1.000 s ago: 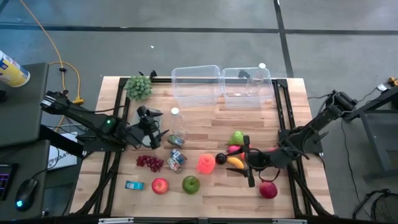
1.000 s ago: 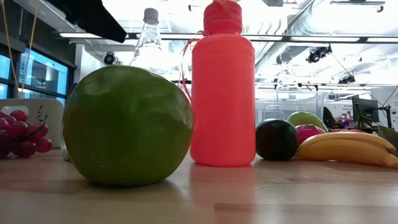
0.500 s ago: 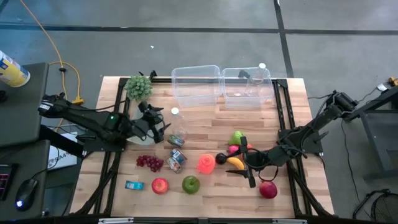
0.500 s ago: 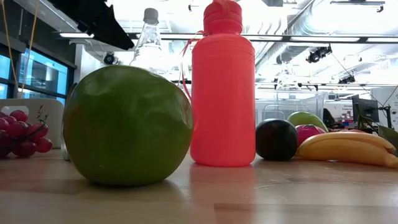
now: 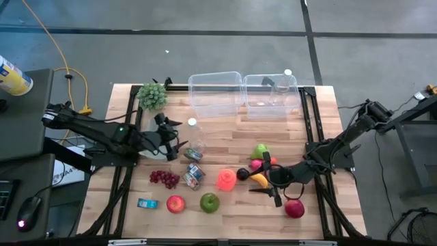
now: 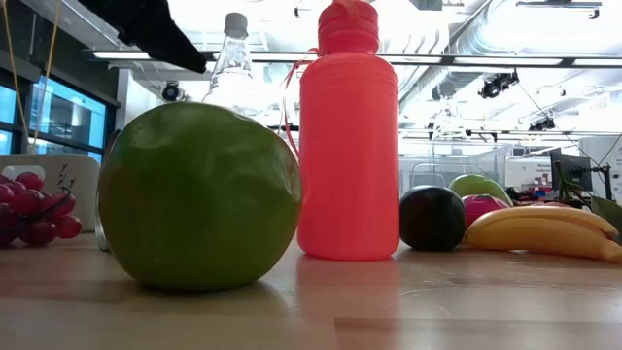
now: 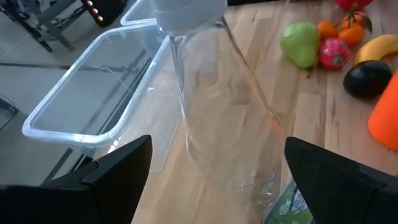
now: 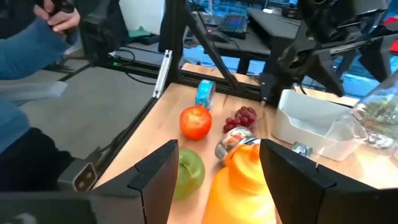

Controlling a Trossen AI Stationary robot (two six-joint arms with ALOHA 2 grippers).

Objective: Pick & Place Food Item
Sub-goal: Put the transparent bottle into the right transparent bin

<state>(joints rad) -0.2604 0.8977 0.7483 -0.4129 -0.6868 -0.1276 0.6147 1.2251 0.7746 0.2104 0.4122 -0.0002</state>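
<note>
**Two arms poised over a crowded worktop**

The left gripper (image 5: pixel 179 142) hangs with its jaws spread wide just short of a clear plastic bottle (image 7: pixel 214 106), gripping nothing, near two clear bins (image 5: pixel 217 94) at the far edge of the wooden worktop (image 5: pixel 232 212). The right gripper (image 5: pixel 271 183), jaws partly open and empty, hovers beside the banana (image 5: pixel 258 178), which lies among a dark plum (image 6: pixel 432 218), a green pear (image 5: pixel 261 150) and the pink bottle (image 6: pixel 348 136). A green apple (image 6: pixel 199 196), red apple (image 8: pixel 196 122) and grapes (image 5: pixel 164 178) sit nearer the front.
</note>
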